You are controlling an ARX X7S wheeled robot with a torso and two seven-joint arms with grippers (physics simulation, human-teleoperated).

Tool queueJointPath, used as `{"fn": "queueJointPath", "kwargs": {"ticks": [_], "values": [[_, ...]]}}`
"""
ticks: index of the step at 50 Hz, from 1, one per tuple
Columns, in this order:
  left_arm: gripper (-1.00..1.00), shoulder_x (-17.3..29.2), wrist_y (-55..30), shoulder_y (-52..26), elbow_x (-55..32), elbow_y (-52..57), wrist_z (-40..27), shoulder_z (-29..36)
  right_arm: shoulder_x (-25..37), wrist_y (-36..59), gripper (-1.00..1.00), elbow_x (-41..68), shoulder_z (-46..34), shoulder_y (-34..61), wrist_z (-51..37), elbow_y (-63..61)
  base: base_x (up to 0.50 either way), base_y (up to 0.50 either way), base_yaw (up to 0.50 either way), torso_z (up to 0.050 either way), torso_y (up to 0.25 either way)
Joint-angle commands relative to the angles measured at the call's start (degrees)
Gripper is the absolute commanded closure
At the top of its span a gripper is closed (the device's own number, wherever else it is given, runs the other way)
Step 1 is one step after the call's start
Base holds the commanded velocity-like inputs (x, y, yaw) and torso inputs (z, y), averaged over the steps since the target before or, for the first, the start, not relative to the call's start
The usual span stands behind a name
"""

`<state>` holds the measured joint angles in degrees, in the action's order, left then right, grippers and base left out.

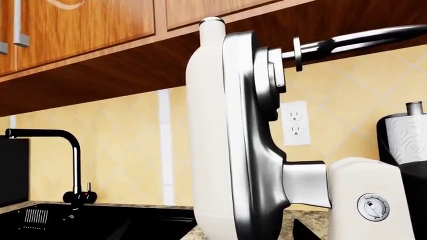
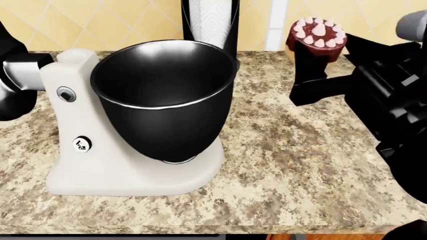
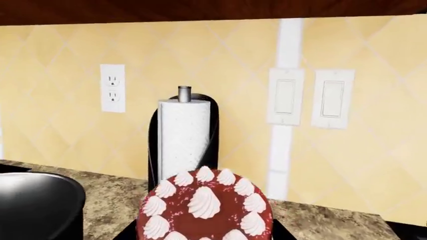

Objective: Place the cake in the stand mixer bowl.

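Observation:
The cake, small, dark red with pale dollops, is held up above the counter's back right; my right gripper is shut on it from below. In the right wrist view the cake fills the gap of the right gripper, with a dark finger at each side. The stand mixer bowl, black and deep, sits on the white mixer, left of the cake and lower; its rim shows from the right wrist. Of my left gripper only two dark fingertips show, set wide, close to the raised mixer head.
A paper-towel roll in a black holder stands right behind the bowl, between it and the cake. Speckled granite counter runs to the front edge. A black sink and faucet lie beyond the mixer. Wooden cabinets hang overhead.

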<state>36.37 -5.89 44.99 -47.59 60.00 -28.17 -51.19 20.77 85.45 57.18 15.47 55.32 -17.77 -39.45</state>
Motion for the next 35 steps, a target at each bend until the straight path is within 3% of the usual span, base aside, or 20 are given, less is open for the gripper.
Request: {"fn": "queueJointPath", "kwargs": {"ticks": [1, 35], "values": [[-1.0, 0.0, 0.1, 0.0, 0.0, 0.0, 0.1, 0.1, -0.4, 2.5, 1.0, 10.9, -4.6, 9.7, -6.0, 6.1, 0.0, 0.0, 0.0, 0.0, 0.0], [-1.0, 0.0, -0.1, 0.0, -0.9, 0.0, 0.3, -1.2, -7.7, -1.7, 1.0, 15.0, -18.5, 17.9, -7.1, 11.8, 0.0, 0.0, 0.0, 0.0, 0.0]]}}
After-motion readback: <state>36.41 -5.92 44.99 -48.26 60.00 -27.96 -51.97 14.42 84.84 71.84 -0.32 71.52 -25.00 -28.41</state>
